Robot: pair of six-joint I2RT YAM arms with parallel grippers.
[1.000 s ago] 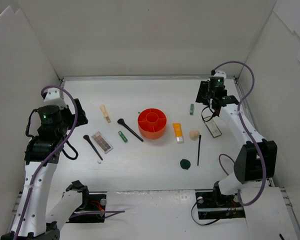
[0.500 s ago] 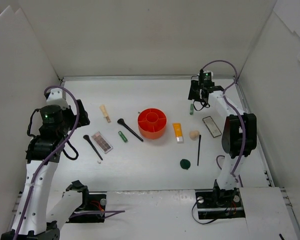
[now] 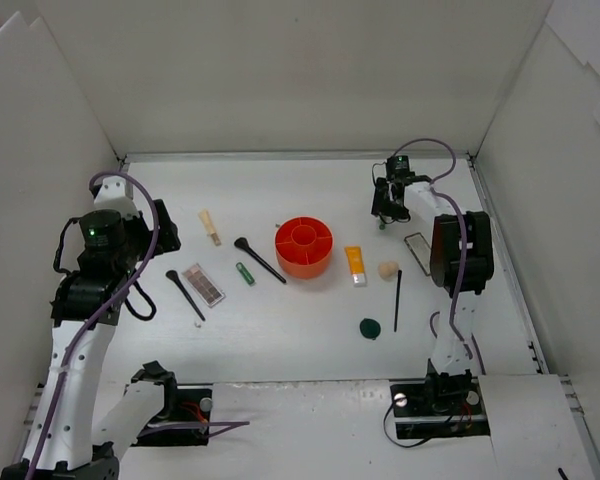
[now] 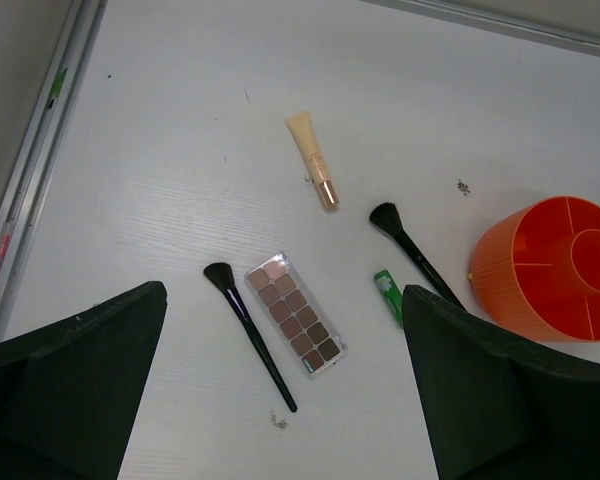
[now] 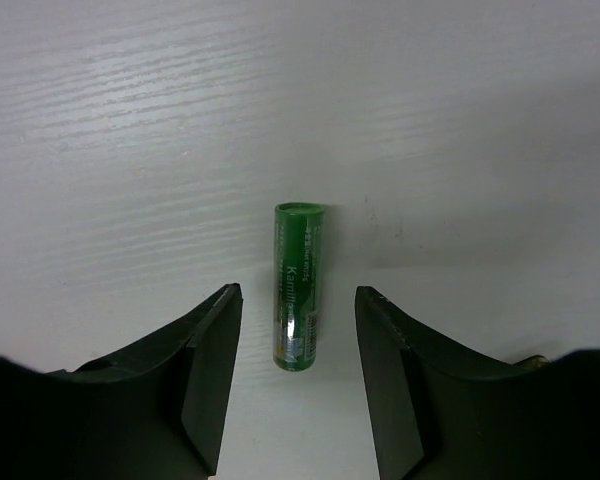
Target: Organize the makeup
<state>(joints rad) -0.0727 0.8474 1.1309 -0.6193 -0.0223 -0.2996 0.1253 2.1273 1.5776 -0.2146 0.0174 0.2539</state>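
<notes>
So the left gripper point(image 4: 285, 292) hangs spread open and empty, well left of the orange holder point(image 3: 304, 246), above the palette point(image 4: 292, 313). Further back, right of the holder, the right gripper point(image 5: 296, 295) is the closer arm for this one, fingers apart, nothing pinched. The small green tube point(image 5: 299, 250) stands upright on the table, lined up in the gap between them. Height above it is hard to judge; closing should catch it across its width.
</notes>
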